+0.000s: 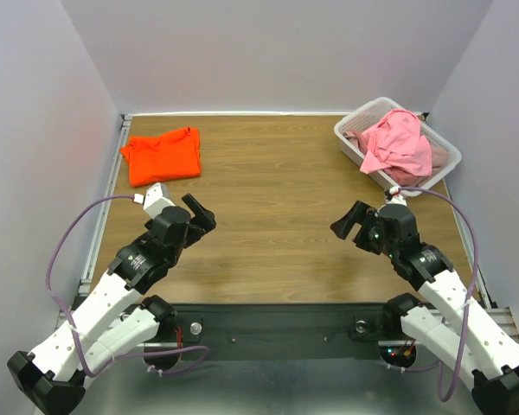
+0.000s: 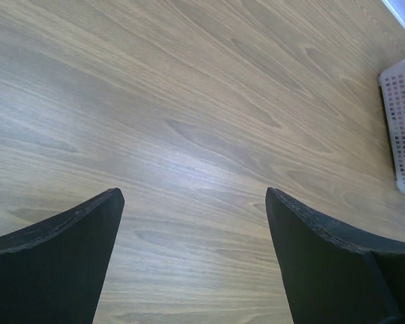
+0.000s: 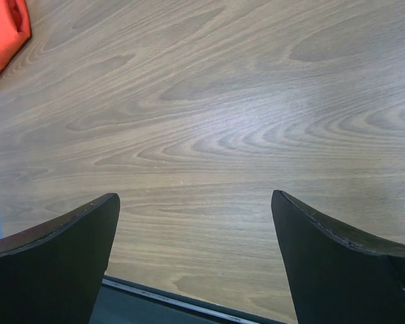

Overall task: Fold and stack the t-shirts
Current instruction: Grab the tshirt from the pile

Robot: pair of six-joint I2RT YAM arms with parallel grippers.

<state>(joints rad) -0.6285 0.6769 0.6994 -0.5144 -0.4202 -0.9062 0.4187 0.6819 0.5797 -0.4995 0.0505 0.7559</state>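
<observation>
A bright orange t-shirt lies folded at the far left of the wooden table; its edge shows in the right wrist view. Pink t-shirts are heaped in a white slatted basket at the far right; the basket's corner shows in the left wrist view. My left gripper is open and empty over bare wood at the near left, its fingers wide apart. My right gripper is open and empty over bare wood at the near right, its fingers wide apart.
A black bar runs along the table's near edge between the arm bases. Grey walls close in the table at the back and both sides. A metal rail runs down the left side.
</observation>
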